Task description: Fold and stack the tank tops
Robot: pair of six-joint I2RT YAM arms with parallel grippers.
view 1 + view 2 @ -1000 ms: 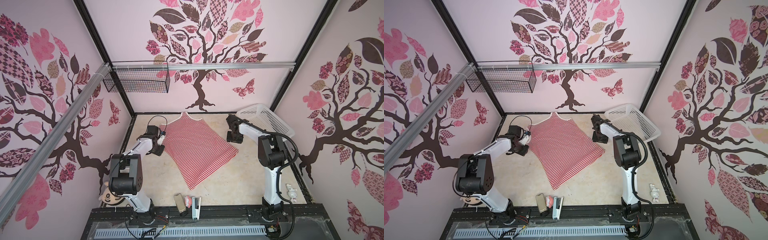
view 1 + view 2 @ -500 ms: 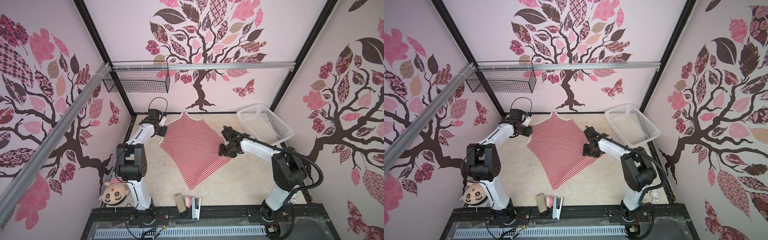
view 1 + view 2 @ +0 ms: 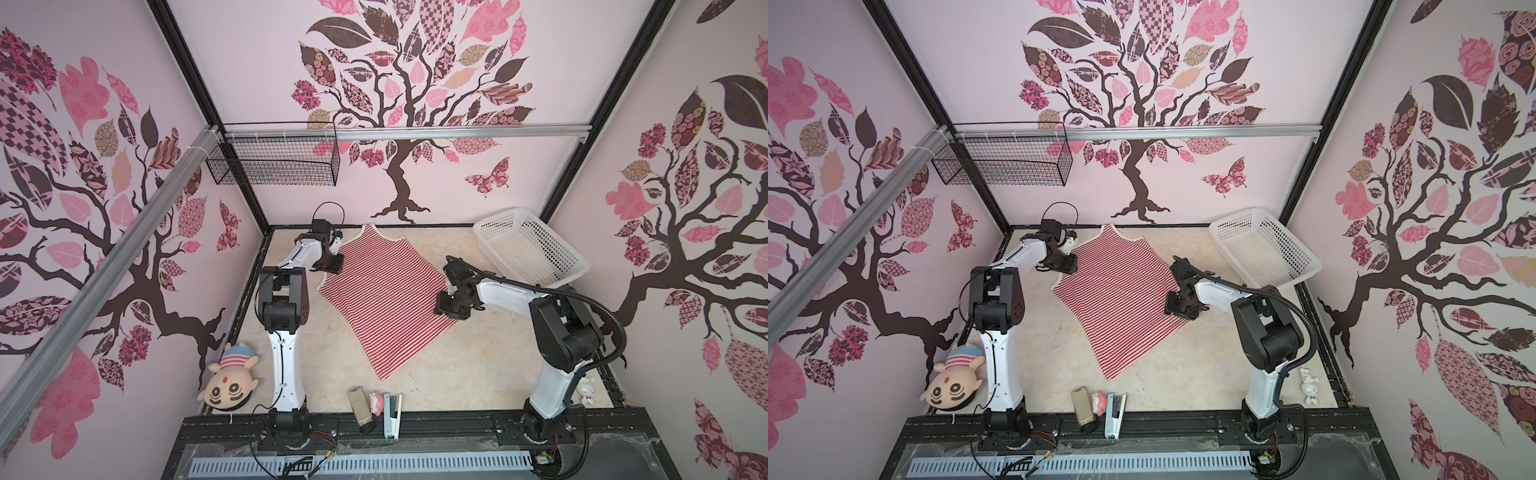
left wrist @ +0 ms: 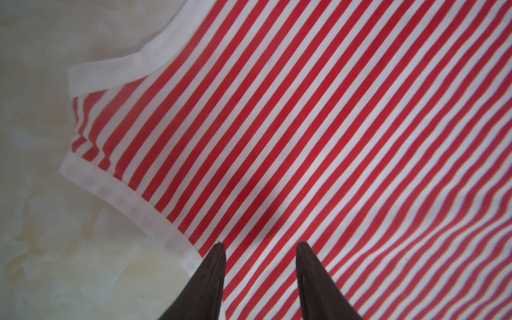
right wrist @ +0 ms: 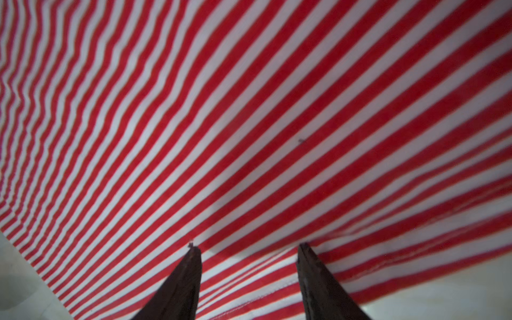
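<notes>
Red-and-white striped sleeveless cloth tank top (image 3: 382, 299) laid flat and slantwise on the beige marbled tabletop (image 3: 478, 365), left gripper (image 4: 259, 245) positioned over the white-trimmed armhole edge, fingers spread, right gripper (image 5: 248, 246) positioned at the opposite side edge, fingers likewise spread, nothing pinched.

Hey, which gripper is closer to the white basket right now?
Right. The right gripper is at the edge of the tank top nearest the white basket; the left gripper is across the tank top, by its armhole.
</notes>
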